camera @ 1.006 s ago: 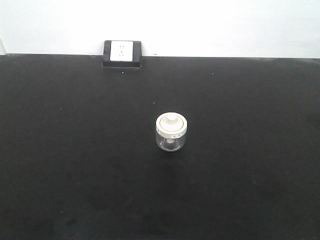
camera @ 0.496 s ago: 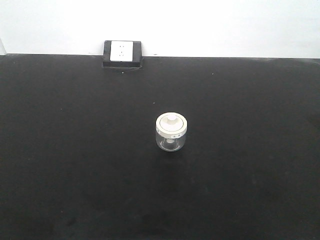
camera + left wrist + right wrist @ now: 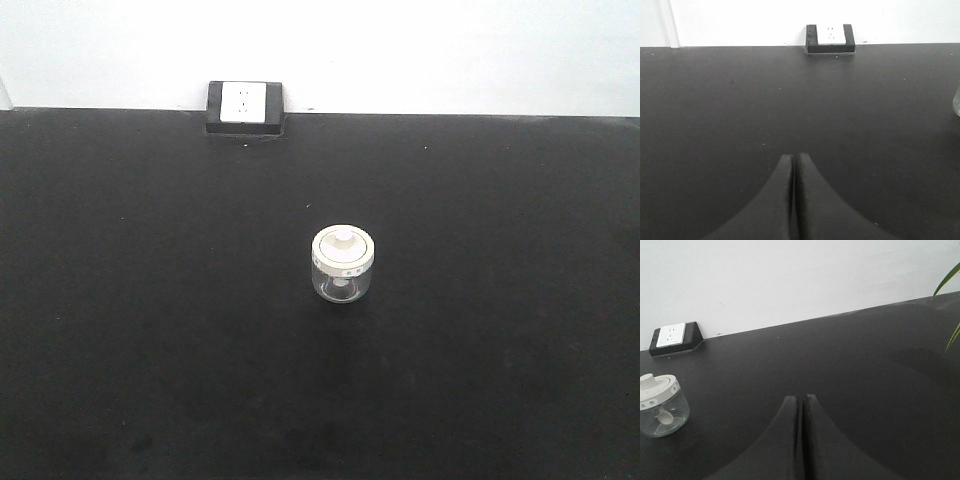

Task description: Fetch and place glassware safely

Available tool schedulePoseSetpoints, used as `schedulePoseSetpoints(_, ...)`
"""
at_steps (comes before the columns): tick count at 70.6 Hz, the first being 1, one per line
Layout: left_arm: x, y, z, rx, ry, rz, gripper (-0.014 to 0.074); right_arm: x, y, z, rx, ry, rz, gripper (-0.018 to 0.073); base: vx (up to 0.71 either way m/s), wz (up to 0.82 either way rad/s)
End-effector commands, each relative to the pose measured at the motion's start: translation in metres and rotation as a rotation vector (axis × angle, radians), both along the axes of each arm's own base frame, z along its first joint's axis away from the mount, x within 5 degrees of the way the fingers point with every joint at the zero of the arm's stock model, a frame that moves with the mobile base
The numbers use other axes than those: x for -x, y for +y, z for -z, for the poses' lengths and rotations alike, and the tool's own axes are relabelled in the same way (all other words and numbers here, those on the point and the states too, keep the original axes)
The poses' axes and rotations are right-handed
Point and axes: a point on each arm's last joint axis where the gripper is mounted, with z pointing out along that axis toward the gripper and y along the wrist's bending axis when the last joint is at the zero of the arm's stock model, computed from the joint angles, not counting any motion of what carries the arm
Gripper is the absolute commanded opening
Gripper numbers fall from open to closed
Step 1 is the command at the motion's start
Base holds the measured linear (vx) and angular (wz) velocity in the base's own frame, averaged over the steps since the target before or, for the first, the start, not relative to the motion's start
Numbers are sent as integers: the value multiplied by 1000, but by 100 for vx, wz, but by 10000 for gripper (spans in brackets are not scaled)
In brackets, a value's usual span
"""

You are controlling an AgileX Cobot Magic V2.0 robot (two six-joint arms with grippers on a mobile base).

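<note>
Right wrist view: small squat clear glass jar with cream-white knobbed lid (image 3: 660, 405) upright at nine o'clock of right tool (image 3: 801, 399), nearer than left tool (image 3: 792, 157); both pressed together, empty.

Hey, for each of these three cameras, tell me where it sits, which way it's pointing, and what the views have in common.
Front view: raised, looking down the black table toward the wall; jar mid-table, wall socket behind; no robot parts.
Left wrist: low behind the shut left gripper, facing the socket; jar only a sliver at the right edge.
Right wrist: low behind the shut right gripper, jar at left, plant leaves at right.
Shared: jar, socket and table appear in all three.
</note>
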Motion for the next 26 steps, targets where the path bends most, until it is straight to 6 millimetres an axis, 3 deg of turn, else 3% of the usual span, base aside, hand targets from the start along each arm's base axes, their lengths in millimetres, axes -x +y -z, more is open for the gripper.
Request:
schedulePoseSetpoints(1,-1,0,3,12,-50,-3,-7,0,1,-1,21,-71,-9,-4,0,0)
schedulePoseSetpoints(26,-1,0,3,12,-50,-3,-7,0,1,-1,21,-71,-9,-4,0,0)
